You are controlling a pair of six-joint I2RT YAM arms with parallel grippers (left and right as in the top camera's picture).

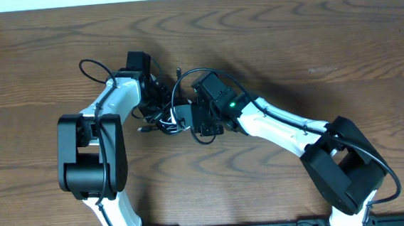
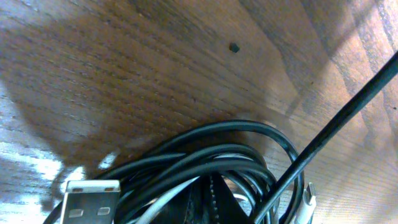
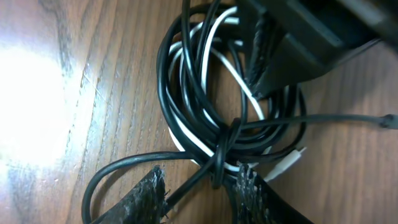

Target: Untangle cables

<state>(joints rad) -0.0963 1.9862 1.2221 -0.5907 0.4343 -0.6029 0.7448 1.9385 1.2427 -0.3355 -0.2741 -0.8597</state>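
A: Item: cables [image 3: 205,93], knotted coil on counter [image 1: 310,34], centre. Left pincer [image 1: 156,105]: closed at coil (hold unclear). Right pincer [image 3: 202,180]: parted, straddling black strand.
B: Step: isolating strand. Next, probably: pinch, draw it clear.

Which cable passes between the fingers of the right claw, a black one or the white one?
A black cable: it runs down between the right claw's fingers. The white cable lies in the coil above them.
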